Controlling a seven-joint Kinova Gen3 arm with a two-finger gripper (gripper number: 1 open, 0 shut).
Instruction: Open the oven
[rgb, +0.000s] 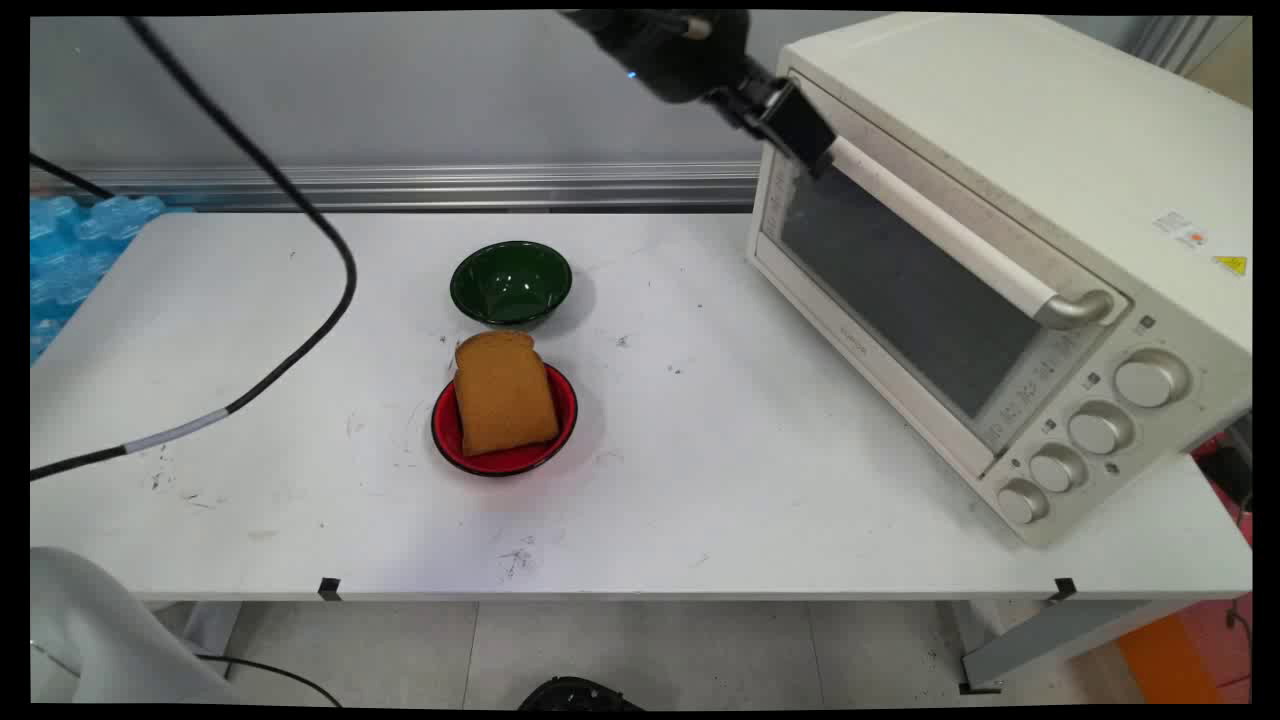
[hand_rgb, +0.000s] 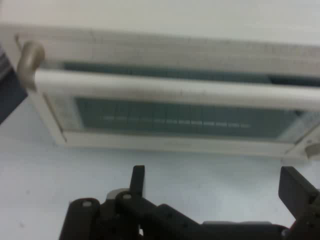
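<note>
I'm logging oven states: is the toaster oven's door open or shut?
Shut. The toaster oven door lies flush in its frame, handle up top; the open gripper hovers apart.

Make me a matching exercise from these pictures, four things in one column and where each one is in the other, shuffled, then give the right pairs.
Things:
1. Slice of brown bread
2. Dark green glossy bowl
3. Black two-finger gripper
4. Cream-white toaster oven

Places:
A. Empty, on the table just behind the red bowl
B. On the table's right side, door shut
C. Lying in the round red bowl
D. Raised at the far end of the oven's door handle, fingers apart

Pairs: 1-C, 2-A, 3-D, 4-B
</note>
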